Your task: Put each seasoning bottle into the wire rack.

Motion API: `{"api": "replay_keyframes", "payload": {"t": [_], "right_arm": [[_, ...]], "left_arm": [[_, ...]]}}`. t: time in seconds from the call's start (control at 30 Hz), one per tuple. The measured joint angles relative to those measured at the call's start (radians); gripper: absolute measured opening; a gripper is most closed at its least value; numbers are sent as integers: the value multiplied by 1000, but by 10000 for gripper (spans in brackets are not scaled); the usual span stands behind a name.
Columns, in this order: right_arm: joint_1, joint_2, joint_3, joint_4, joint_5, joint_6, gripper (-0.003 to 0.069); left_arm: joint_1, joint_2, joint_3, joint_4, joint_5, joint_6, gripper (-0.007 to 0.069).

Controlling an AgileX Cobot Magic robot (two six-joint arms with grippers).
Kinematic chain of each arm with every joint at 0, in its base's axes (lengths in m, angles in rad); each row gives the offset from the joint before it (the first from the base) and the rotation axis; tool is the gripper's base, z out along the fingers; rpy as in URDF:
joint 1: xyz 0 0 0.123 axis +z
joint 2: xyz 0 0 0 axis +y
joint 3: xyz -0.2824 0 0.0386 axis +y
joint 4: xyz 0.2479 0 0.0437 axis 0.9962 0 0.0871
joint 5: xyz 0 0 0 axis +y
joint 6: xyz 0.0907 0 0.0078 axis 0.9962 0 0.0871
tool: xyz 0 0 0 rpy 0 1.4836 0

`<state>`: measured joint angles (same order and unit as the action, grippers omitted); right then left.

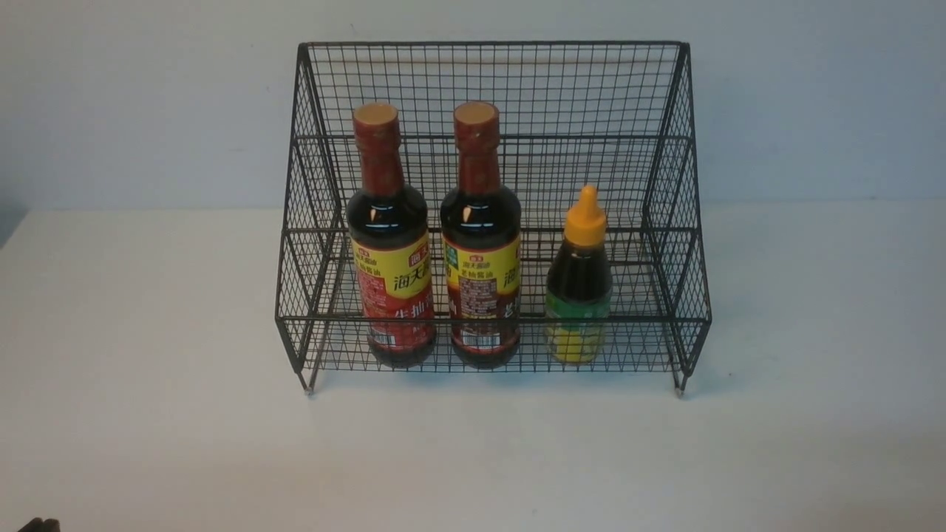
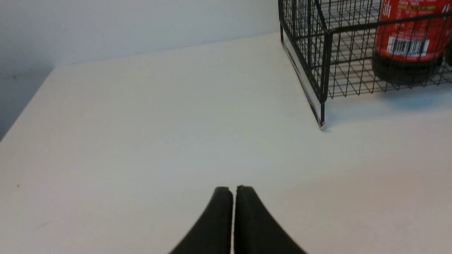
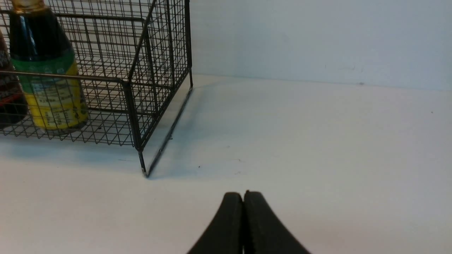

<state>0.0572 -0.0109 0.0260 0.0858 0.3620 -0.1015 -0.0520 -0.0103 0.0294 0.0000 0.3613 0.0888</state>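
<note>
Inside the black wire rack, three upright seasoning bottles.

2 tall red-necked bottles, 1 short orange-capped bottle, 1 wire rack

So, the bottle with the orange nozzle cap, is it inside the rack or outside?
Inside: the bottle stands upright behind the front mesh of the rack.

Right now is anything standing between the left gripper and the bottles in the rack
Yes, partly: the rack's front mesh crosses the lower parts of the bottles. Nothing visible stands between the left gripper and the rack.
</note>
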Motion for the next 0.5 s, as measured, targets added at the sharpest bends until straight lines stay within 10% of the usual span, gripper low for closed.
{"api": "replay_keyframes", "payload": {"t": [0.5], "right_arm": [[0,0,0,0,0,0,-15]], "left_arm": [[0,0,0,0,12,0,-5]]}}
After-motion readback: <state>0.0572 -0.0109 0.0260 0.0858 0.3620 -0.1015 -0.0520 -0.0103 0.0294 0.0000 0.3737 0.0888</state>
